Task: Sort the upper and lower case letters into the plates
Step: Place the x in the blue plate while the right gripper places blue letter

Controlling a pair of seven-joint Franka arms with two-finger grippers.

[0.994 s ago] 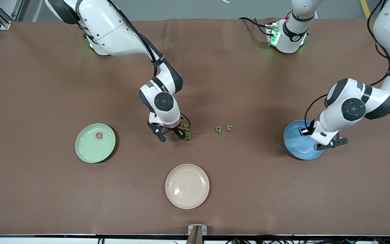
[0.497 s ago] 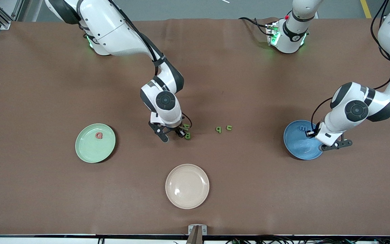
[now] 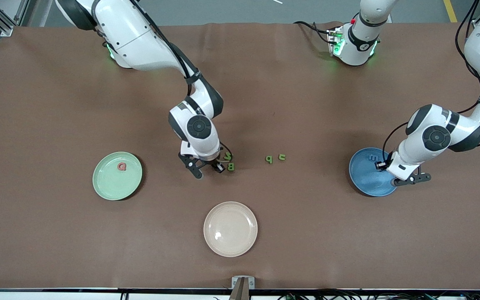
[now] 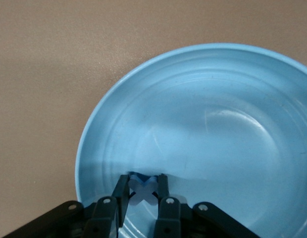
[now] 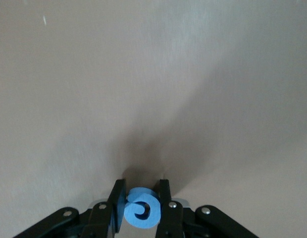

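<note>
Right gripper (image 5: 141, 204), mid-frame on the bench (image 3: 306, 233), jaws clamp blue letter (image 5: 140, 208); left gripper (image 4: 143, 192) over blue plate (image 4: 232, 99), jaws pinch blue X (image 4: 142, 190).

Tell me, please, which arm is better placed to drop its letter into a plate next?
The left. Its gripper, shut on a blue x-shaped letter, already hangs over the blue plate. The right gripper, shut on a blue letter, is over bare table, apart from the green plate.

3 plates (image 3: 117, 187), 8 letters (image 3: 268, 159), 2 grippers (image 3: 206, 168).
</note>
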